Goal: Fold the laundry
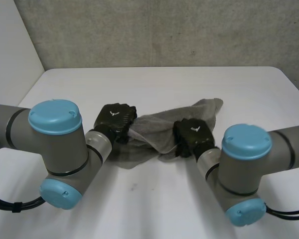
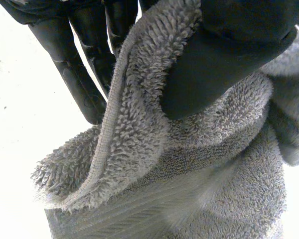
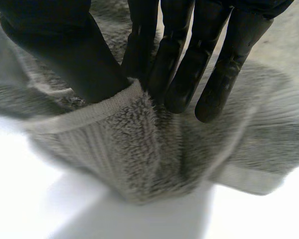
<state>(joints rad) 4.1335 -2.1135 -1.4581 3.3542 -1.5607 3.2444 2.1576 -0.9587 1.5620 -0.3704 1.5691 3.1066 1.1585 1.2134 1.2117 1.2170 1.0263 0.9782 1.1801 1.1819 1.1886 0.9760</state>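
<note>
Fingers (image 2: 77, 69) of the left hand (image 1: 114, 118) stand straight behind a hemmed edge of the grey towel (image 1: 162, 130). The thumb presses on the front, so the fold is pinched between them, at the towel's left end. The right hand (image 1: 193, 134) clamps another hem between thumb and fingers, toward the right end. The towel lies crumpled in the middle of the white surface (image 1: 154, 84), one corner reaching far-right. Thick pile hides the left fingertips. The part held is possibly a corner, though the bunching makes that hard to read.
</note>
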